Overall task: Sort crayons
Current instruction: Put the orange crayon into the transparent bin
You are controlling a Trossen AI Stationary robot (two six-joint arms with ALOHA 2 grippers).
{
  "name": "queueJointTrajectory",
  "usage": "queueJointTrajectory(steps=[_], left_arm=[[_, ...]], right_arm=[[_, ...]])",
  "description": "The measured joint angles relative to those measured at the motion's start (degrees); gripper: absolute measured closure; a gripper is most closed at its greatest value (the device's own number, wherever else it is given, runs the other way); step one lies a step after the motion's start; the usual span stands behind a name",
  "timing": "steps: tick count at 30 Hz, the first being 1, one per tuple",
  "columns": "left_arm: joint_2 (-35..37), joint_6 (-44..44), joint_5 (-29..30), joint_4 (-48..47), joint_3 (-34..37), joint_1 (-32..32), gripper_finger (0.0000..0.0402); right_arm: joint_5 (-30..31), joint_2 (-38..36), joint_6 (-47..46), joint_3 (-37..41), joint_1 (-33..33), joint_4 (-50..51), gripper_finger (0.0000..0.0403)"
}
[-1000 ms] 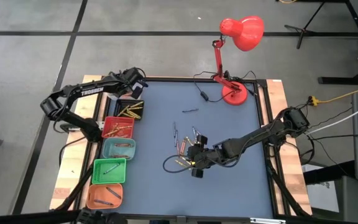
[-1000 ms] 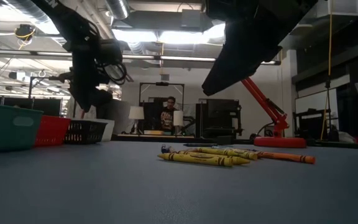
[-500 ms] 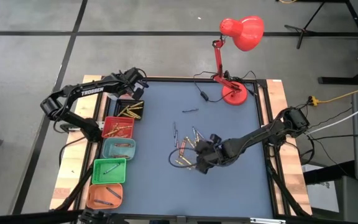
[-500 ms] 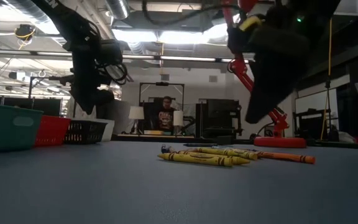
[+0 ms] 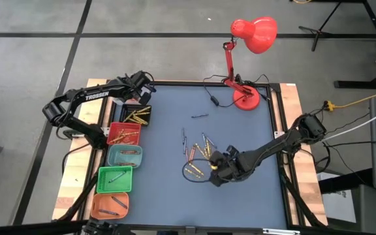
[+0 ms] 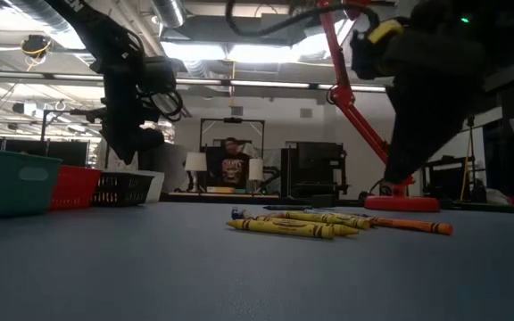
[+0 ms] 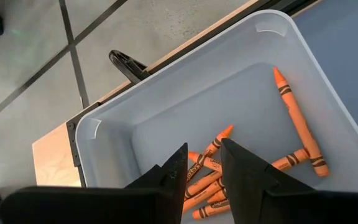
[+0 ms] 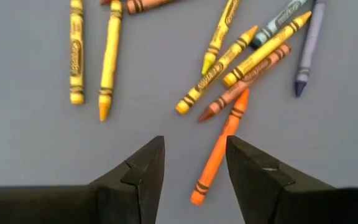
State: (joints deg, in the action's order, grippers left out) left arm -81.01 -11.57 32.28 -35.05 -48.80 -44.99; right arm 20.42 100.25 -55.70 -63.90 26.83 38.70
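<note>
Loose crayons [image 8: 229, 65] lie heaped mid-bench; the right gripper [image 8: 194, 171], empty and wide, hovers over an orange crayon [image 8: 219, 149] touching its neighbours, risking a double pick, while the left gripper [image 7: 202, 165], slightly parted and empty, hangs over a white bin [image 7: 253, 37].

A robotics lab: exposed ceiling ducts [image 6: 239, 13], a concrete floor [image 5: 142, 52], a person [image 6: 231, 168] at monitors [image 6: 315, 165], and two arms over the surface [image 5: 240, 124].
</note>
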Motion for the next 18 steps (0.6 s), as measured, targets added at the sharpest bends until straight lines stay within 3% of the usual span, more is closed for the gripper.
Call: queueJointTrajectory(steps=[6, 13, 18], left_arm=[[0.0, 0.0, 0.0, 0.0, 0.0, 0.0, 0.0321], [0.0, 0.0, 0.0, 0.0, 0.0, 0.0, 0.0321], [0.0, 0.0, 0.0, 0.0, 0.0, 0.0, 0.0321]], right_arm=[[-0.3, 0.0, -4.6, 4.7, 0.2, -1.2, 0.0233], [-1.6, 0.1, -4.5, 9.4, 0.2, -10.7, 0.0233], [-1.0, 0.1, -4.5, 10.7, 0.2, -11.9, 0.0233]])
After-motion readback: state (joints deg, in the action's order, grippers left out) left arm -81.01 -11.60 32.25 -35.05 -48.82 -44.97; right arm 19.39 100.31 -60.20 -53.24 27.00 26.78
